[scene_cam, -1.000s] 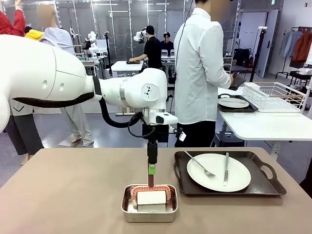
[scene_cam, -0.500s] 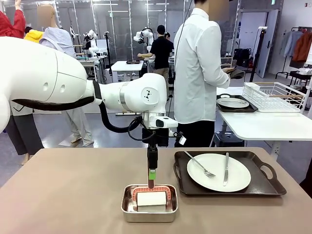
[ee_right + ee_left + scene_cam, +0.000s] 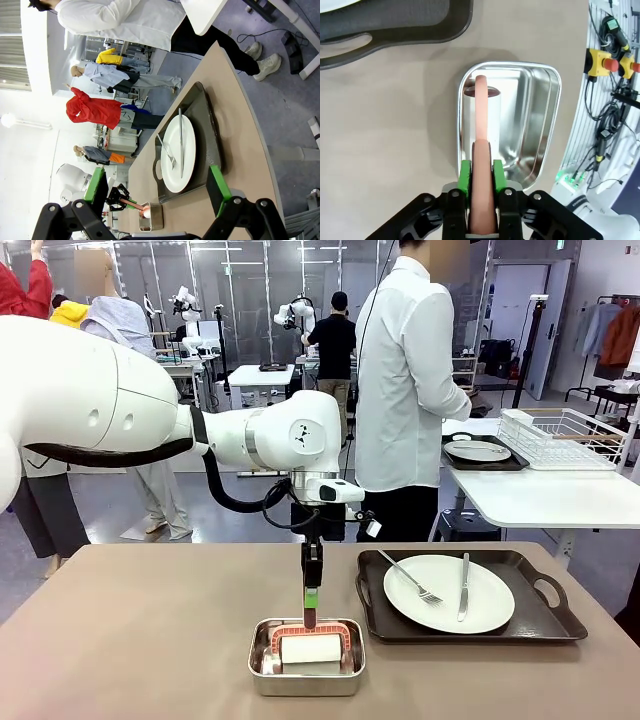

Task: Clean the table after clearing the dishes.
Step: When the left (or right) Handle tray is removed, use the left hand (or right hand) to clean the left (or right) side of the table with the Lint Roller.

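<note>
My left gripper [image 3: 312, 602] points straight down, shut on the salmon-red handle [image 3: 481, 115] of a white roller [image 3: 311, 647]. The roller lies in a small steel pan [image 3: 262, 672] at the front middle of the brown table [image 3: 150, 630]. In the left wrist view the green pads [image 3: 465, 176] clamp the handle above the pan [image 3: 554, 125]. To the right, a white plate [image 3: 448, 605] with fork [image 3: 410, 578] and knife [image 3: 463, 585] sits on a dark tray [image 3: 545, 615]. My right gripper [image 3: 155, 172] is open in the air, looking along the table at that plate [image 3: 175, 170].
A person in a white shirt [image 3: 405, 370] stands at the far edge, turned toward a white side table [image 3: 540, 495]. That table carries another dark tray with a plate [image 3: 480, 451] and a white wire rack [image 3: 565, 437].
My left gripper has sunk a little toward the pan, and closed on the handle. The plate and tray on the brown table have not moved.
</note>
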`<control>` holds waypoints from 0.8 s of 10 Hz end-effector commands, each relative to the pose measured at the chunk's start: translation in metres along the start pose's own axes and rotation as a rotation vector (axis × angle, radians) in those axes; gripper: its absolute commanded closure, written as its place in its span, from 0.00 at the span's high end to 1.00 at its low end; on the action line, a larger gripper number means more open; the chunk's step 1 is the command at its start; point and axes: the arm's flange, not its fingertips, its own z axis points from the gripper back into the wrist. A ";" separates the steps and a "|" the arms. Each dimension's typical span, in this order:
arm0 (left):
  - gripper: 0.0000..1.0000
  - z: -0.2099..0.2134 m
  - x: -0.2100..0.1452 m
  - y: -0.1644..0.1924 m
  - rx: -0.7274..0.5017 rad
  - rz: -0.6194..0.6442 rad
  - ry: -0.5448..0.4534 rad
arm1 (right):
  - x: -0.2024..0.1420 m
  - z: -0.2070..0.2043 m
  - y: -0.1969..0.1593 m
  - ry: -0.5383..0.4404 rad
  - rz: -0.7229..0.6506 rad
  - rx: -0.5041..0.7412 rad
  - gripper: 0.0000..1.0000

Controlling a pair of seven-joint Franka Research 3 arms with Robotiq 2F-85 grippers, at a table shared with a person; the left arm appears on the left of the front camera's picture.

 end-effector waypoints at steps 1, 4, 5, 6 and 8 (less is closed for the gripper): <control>0.00 -0.003 -0.006 -0.006 -0.025 0.033 -0.012 | 0.000 0.002 0.003 -0.007 -0.007 0.017 1.00; 0.00 0.027 -0.014 -0.024 -0.011 0.083 -0.053 | 0.000 0.002 0.003 -0.007 -0.007 0.017 1.00; 0.13 0.046 -0.022 -0.039 -0.013 0.162 -0.066 | 0.000 0.002 0.003 -0.007 -0.007 0.017 1.00; 0.13 0.066 -0.038 -0.054 0.053 0.233 -0.116 | 0.000 0.002 0.003 -0.007 -0.007 0.017 1.00; 0.13 0.089 -0.084 -0.081 0.031 0.306 -0.292 | 0.000 0.002 0.003 -0.007 -0.007 0.017 1.00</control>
